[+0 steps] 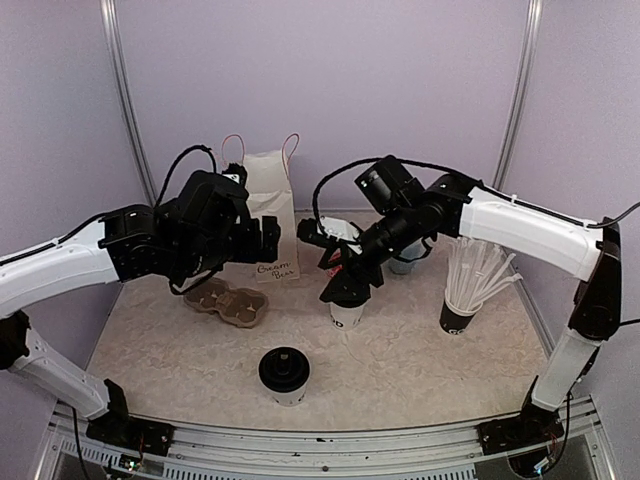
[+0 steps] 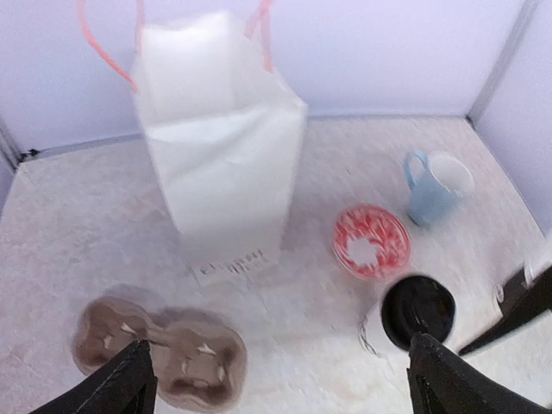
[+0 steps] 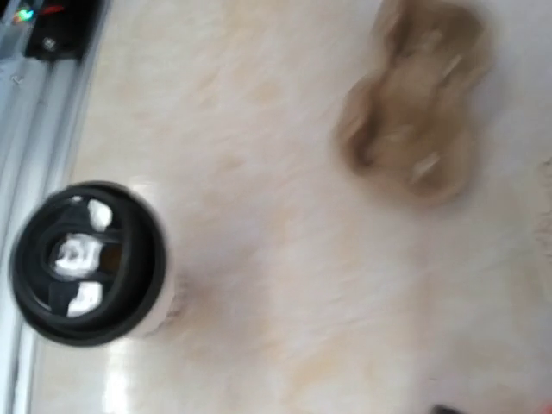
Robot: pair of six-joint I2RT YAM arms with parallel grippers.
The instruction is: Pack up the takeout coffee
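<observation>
Closest in on the overhead view, the front cup [image 1: 284, 375], white with its black lid on, stands alone by the near edge of the desk [image 1: 420, 375], between the two arm bases. Further back, the second cup [image 1: 347, 314] sits right under the right claw [image 1: 347, 285], which hangs over its top. From here there is no telling whether those jaws are spread or gripping. The left claw [image 1: 263, 240] is up beside the white paper bag [image 1: 270, 200], above the cardboard carrier [image 1: 228, 303]. A dark cup of straws [image 1: 462, 300] stands off to the right.

Over to the left wrist: its fingertips [image 2: 129, 384] sit in the bottom corners, spread wide with nothing between them. Below lie the carrier and the upright bag. The second cup, lid on, is at lower right, a red-and-white disc [image 2: 371, 243] just beside it, and a light blue mug [image 2: 435, 185] beyond.

Right wrist now, and it is blurred. The front cup shows from above at the left, next to the rail, and the carrier at upper right, well apart. Both cups stand on the desk, outside the bag.
</observation>
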